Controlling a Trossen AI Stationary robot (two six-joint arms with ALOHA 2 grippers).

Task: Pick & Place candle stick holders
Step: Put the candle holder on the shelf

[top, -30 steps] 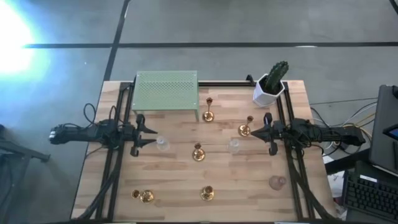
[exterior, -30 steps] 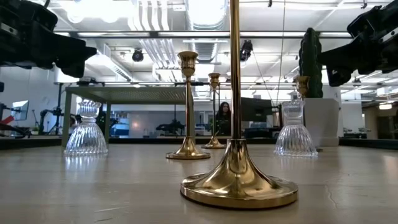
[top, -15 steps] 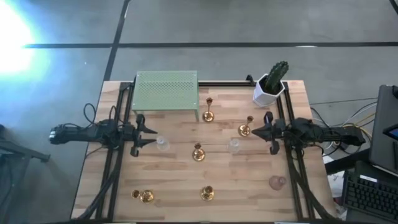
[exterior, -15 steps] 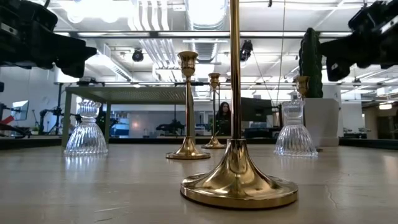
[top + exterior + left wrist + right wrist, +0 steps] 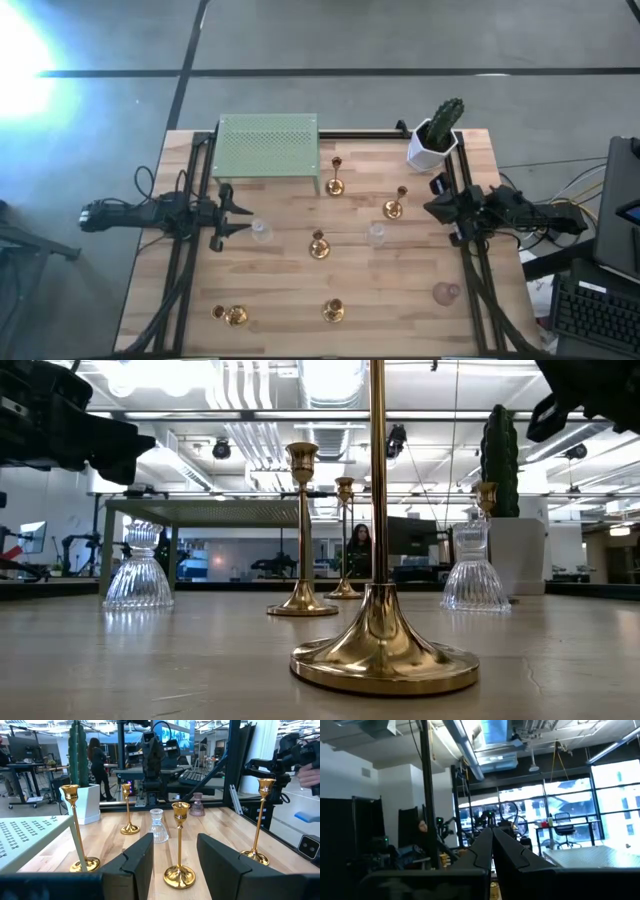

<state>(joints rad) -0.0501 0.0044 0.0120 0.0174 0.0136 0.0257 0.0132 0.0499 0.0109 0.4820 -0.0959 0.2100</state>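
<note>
Candle stick holders, shiny gold metal with round bases and thin stems, stand scattered on the pale wooden table [image 5: 290, 285]: one beside the green perforated metal shelf [image 5: 267, 146] at [image 5: 336, 186], one near the right edge at [image 5: 393, 208], one mid-table at [image 5: 319, 247], one toward the near edge at [image 5: 333, 311], and one at the near left corner [image 5: 231, 315]. Clear ribbed glass holders sit at [image 5: 261, 230] and [image 5: 376, 235]; a pinkish glass holder [image 5: 445, 293] lies near the right rail. The white pot with a green cactus [image 5: 436, 137] occupies the far right corner and is no part of the task.

Left gripper [image 5: 236, 212]: I see it at the table's left side, fingers apart and empty, facing across the table with the nearest clear glass holder just beside it. From its wrist camera the mid-table gold candlestick [image 5: 180, 845] shows between the two dark fingers [image 5: 137, 862].

Right gripper [image 5: 432, 208]: at the right rail, raised and tilted upward, fingers pressed together, holding nothing.

I judge no holder is yet lifted. For the pick I would keep the left fingers level, straddle the chosen piece low on its stem or body, centre it before closing, and lift straight up so the neighbouring holders are not toppled.
</note>
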